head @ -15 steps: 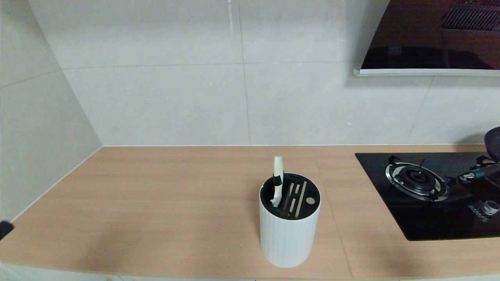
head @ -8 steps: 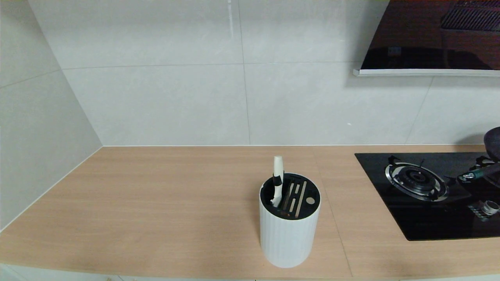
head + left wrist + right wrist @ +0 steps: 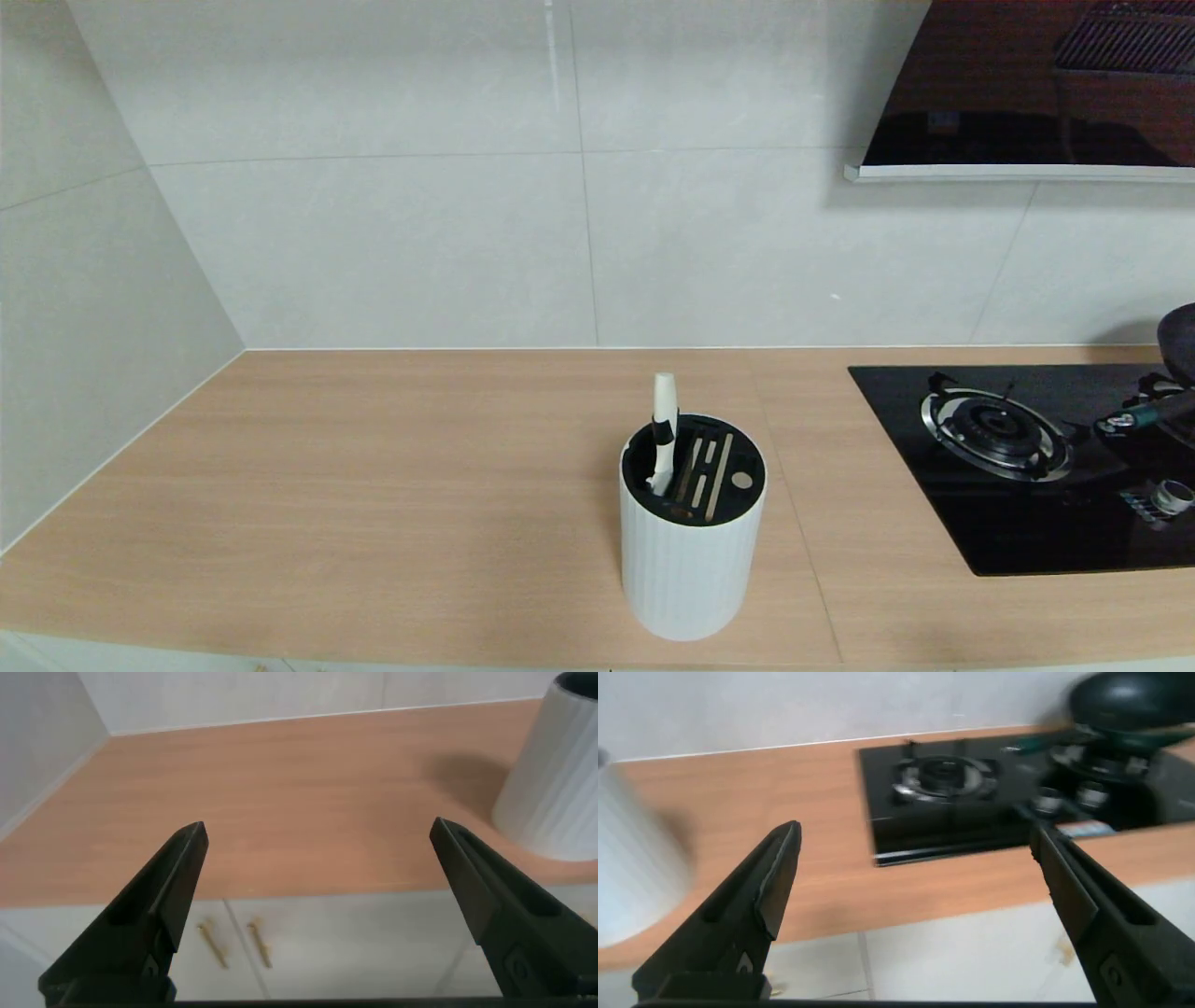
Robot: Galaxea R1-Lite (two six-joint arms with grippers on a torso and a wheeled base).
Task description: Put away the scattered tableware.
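Observation:
A white ribbed utensil holder (image 3: 692, 541) with a black slotted top stands near the front edge of the wooden counter (image 3: 401, 485). One white-handled utensil with a black band (image 3: 663, 431) stands upright in its left slot. In the left wrist view the holder (image 3: 553, 775) is off to one side, and my left gripper (image 3: 318, 849) hangs open in front of the counter's edge, holding nothing. My right gripper (image 3: 915, 849) is open too, empty, out in front of the counter, with the holder (image 3: 631, 859) at one side.
A black gas hob (image 3: 1036, 457) with a burner (image 3: 994, 431) sits in the counter at the right, a dark pan (image 3: 1178, 336) at its far edge. A range hood (image 3: 1036, 93) hangs above. Tiled walls close the back and left. Cabinet doors with gold handles (image 3: 234, 947) lie below the counter.
A dark bit of the left arm at the picture's lower left edge a second ago has dropped out of the head view. The holder and utensil have not moved.

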